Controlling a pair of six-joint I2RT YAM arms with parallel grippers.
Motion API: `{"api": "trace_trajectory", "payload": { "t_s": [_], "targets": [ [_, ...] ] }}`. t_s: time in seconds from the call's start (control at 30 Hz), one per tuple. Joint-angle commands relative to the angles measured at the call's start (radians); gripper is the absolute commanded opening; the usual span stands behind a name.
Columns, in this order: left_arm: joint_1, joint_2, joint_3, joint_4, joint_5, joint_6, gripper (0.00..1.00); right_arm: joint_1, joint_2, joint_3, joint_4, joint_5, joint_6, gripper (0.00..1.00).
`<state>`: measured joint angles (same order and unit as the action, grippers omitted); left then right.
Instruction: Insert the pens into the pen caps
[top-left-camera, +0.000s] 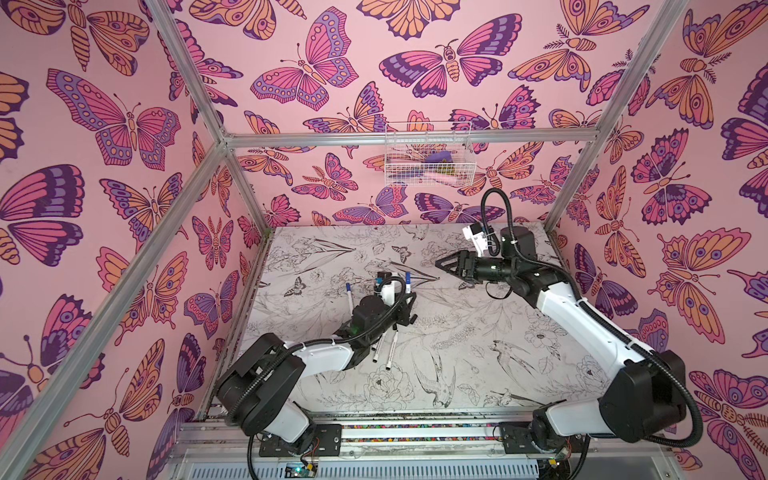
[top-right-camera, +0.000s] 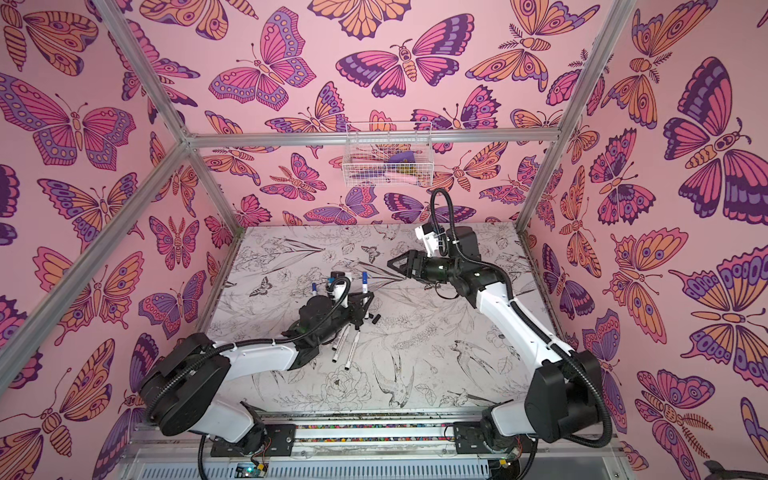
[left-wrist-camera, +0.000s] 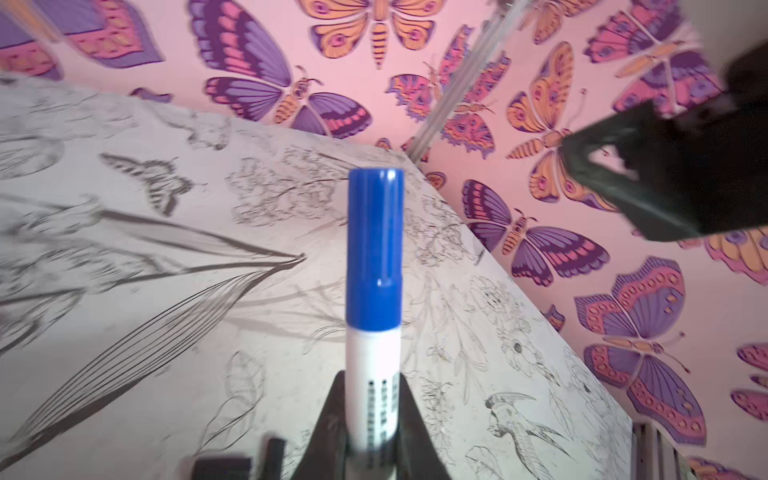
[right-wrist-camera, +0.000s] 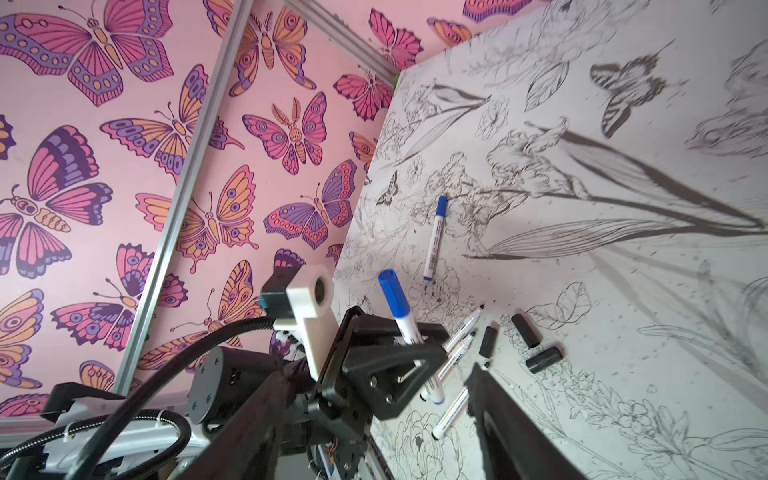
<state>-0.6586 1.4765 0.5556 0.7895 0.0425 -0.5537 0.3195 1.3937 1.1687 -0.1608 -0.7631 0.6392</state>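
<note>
Pens (top-left-camera: 391, 349) lie on the flower-sketched white tabletop (top-left-camera: 478, 332) inside pink butterfly-papered walls (top-left-camera: 332, 62); left gripper (left-wrist-camera: 371, 386) clamps a blue-capped pen (left-wrist-camera: 374, 307), right gripper (top-left-camera: 440, 264) hangs released, far right.

Bench (top-left-camera: 457, 332): white top printed with grey line drawings of flowers, birds and butterflies.
Walls (top-left-camera: 353, 41): pink, with purple and orange butterflies.
Frame (top-left-camera: 332, 141): silver metal bars along the wall edges.
Basket (top-left-camera: 399, 174): white wire, on the back wall, holding purple and pink items.

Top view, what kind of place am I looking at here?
Probably a robot test cell, not a home: aluminium frame, printed butterfly walls, left arm and right arm mounted on a base rail.
</note>
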Motion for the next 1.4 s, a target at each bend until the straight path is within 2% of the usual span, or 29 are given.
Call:
{"api": "trace_trajectory", "payload": {
  "t_s": [0.0, 0.07, 0.17, 0.33, 0.4, 0.6, 0.87, 1.17, 1.37],
  "targets": [
    [0.121, -0.150, -0.012, -0.216, -0.034, -0.158, 0.00, -0.008, -0.018, 0.006, -0.031, 0.068, -0.050, 0.71],
    [0.202, -0.242, 0.043, -0.519, -0.036, -0.144, 0.00, -0.008, -0.006, 0.016, -0.066, 0.061, -0.077, 0.70],
    [0.304, -0.297, 0.092, -0.776, -0.044, -0.066, 0.00, -0.008, 0.006, 0.012, -0.066, 0.053, -0.077, 0.69],
    [0.477, -0.291, 0.090, -0.883, 0.078, -0.037, 0.00, -0.008, 0.019, 0.013, -0.065, 0.066, -0.074, 0.68],
    [0.508, -0.244, 0.112, -0.916, 0.114, -0.013, 0.00, -0.007, 0.025, 0.010, -0.053, 0.062, -0.065, 0.67],
    [0.525, -0.060, 0.198, -0.975, 0.156, 0.095, 0.00, -0.007, 0.034, -0.001, -0.032, 0.047, -0.039, 0.66],
    [0.534, 0.089, 0.251, -0.996, 0.095, 0.135, 0.01, -0.007, 0.029, 0.000, -0.058, 0.057, -0.060, 0.66],
    [0.534, 0.207, 0.331, -0.995, 0.091, 0.147, 0.18, -0.006, 0.031, 0.003, -0.066, 0.054, -0.060, 0.65],
    [0.534, 0.204, 0.334, -1.001, 0.074, 0.117, 0.31, -0.006, 0.024, 0.006, -0.088, 0.062, -0.079, 0.64]
  ]
}}
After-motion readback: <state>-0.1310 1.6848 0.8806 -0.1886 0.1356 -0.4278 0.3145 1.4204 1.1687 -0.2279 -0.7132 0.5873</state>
